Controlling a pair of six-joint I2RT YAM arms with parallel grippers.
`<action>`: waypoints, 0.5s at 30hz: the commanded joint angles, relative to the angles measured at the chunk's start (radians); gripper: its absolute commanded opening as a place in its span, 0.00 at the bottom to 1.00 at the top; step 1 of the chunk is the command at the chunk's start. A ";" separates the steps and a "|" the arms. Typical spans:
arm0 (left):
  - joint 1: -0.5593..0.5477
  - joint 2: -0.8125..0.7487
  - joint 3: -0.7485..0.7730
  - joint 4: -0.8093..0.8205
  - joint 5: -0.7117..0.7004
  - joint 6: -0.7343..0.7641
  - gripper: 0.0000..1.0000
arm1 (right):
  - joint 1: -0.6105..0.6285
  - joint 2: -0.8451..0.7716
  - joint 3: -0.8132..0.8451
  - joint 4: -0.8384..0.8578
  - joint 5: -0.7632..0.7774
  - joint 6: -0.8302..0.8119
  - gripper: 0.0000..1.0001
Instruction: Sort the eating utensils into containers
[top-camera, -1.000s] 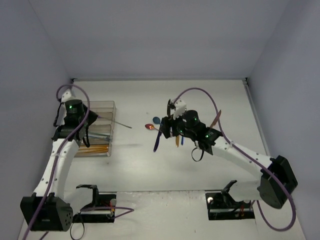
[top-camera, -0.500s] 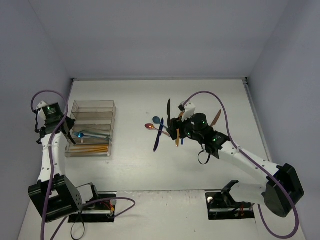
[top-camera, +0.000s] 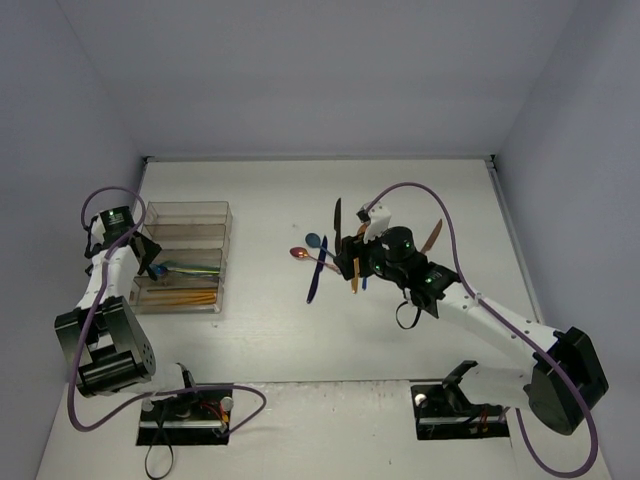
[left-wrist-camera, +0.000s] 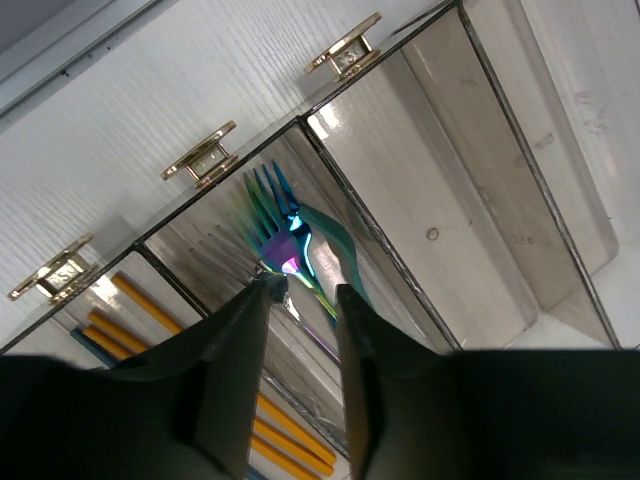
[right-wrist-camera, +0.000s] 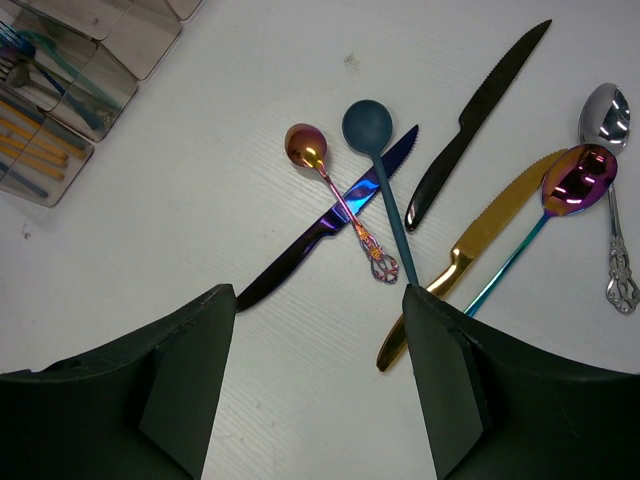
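The containers are one clear tray (top-camera: 205, 212) (left-wrist-camera: 500, 180) with long compartments, at the left of the table. An iridescent fork (left-wrist-camera: 272, 205) lies in one compartment and gold chopsticks (left-wrist-camera: 285, 435) in the one beside it. My left gripper (left-wrist-camera: 303, 290) (top-camera: 151, 268) hovers at the tray's left end, narrowly open, with the fork's handle running under the gap. Loose utensils lie mid-table: a dark blue knife (right-wrist-camera: 320, 235), a teal spoon (right-wrist-camera: 368, 125), a small copper spoon (right-wrist-camera: 305, 145), a black knife (right-wrist-camera: 480, 110), a gold knife (right-wrist-camera: 490, 225). My right gripper (right-wrist-camera: 318, 300) (top-camera: 350, 265) hangs wide open above them, holding nothing.
An iridescent spoon (right-wrist-camera: 585, 180) and a silver spoon (right-wrist-camera: 605, 110) lie right of the gold knife. Gold knobs (left-wrist-camera: 205, 160) line the tray's end wall. The left side wall (top-camera: 50, 200) stands close to my left arm.
My left arm swung from over the tray back to its left end and its jaws parted. The fork that stuck out over the tray's right edge now lies inside. The right gripper shifted slightly.
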 joint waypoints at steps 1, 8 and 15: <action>0.006 -0.031 0.044 0.004 -0.041 -0.003 0.40 | -0.004 0.009 0.013 0.049 0.003 0.015 0.65; -0.002 -0.092 0.077 -0.049 -0.010 0.047 0.57 | -0.006 0.044 0.027 0.025 0.069 0.038 0.65; -0.226 -0.156 0.157 -0.110 0.035 0.126 0.58 | -0.033 0.097 0.044 -0.025 0.163 0.079 0.65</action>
